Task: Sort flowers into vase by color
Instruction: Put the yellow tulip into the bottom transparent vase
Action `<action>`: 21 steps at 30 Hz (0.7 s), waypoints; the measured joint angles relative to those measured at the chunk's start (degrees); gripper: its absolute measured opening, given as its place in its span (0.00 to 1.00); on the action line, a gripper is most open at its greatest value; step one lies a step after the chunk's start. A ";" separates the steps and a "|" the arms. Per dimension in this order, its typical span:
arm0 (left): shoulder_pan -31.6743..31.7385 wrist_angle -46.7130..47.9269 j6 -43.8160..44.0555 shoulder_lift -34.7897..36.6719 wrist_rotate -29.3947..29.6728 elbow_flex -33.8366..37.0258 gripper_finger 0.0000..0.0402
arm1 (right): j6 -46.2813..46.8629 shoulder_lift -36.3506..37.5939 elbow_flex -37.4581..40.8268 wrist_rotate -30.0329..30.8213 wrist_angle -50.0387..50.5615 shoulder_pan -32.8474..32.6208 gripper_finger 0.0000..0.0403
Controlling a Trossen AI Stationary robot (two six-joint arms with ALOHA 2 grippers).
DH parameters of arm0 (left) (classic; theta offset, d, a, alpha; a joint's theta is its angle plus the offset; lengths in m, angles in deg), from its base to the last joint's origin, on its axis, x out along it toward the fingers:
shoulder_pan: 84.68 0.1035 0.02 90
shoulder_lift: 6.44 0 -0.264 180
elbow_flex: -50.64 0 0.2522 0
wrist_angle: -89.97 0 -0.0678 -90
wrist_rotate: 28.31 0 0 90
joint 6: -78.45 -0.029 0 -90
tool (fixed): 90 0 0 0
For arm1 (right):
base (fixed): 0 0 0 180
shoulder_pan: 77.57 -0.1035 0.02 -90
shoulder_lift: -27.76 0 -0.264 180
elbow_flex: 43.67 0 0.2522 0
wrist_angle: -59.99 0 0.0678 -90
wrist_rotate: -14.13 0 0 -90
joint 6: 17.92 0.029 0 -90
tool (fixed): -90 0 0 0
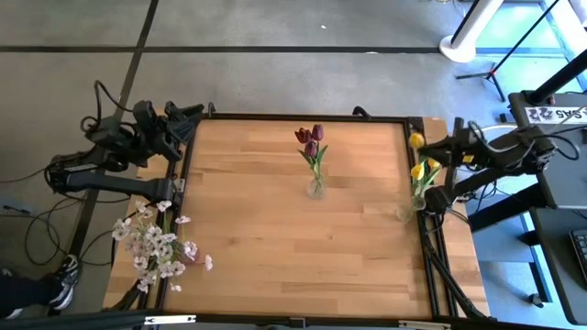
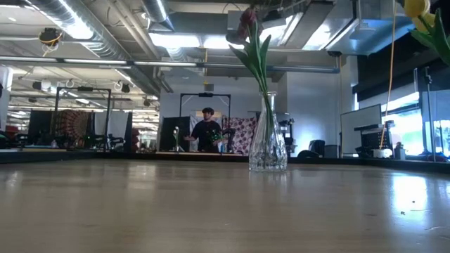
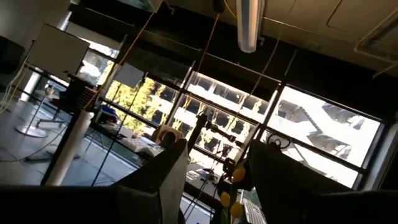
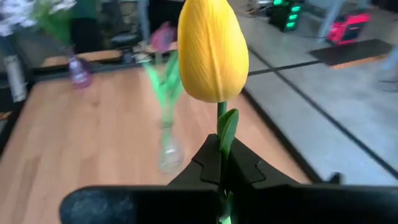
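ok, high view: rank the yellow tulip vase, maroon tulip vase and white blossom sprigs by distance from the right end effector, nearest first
1. Yellow tulip vase, at the table's right edge, just beside the right end effector, which holds a yellow tulip.
2. Maroon tulip vase, mid-table.
3. White blossom sprigs, far left edge.

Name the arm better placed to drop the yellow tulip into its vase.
Right. The right gripper is shut on a yellow tulip beside the yellow-tulip vase; the left gripper waits open across the table.
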 joint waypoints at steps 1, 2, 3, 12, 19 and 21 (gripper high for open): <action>0.00 -0.01 0.03 0.00 0.04 0.00 0.42 | -0.44 0.53 1.24 -1.35 -0.85 -0.01 0.00; 0.00 -0.05 0.06 0.02 0.40 0.00 0.42 | -0.87 1.04 2.44 -2.86 -1.42 -0.01 0.01; 0.00 -0.09 0.12 0.04 1.29 0.00 0.42 | -0.95 1.42 3.54 -4.43 -1.82 -0.01 0.02; 0.02 -0.26 1.33 0.07 8.06 0.00 0.42 | 0.31 2.03 5.89 -17.42 1.55 -0.01 0.10; 0.02 -0.26 4.01 0.07 7.03 0.00 0.42 | 2.75 1.93 1.93 -18.21 7.96 -0.01 0.24; 0.02 -0.24 4.89 0.07 7.20 0.00 0.42 | 4.47 1.92 0.04 -18.24 8.47 -0.01 0.29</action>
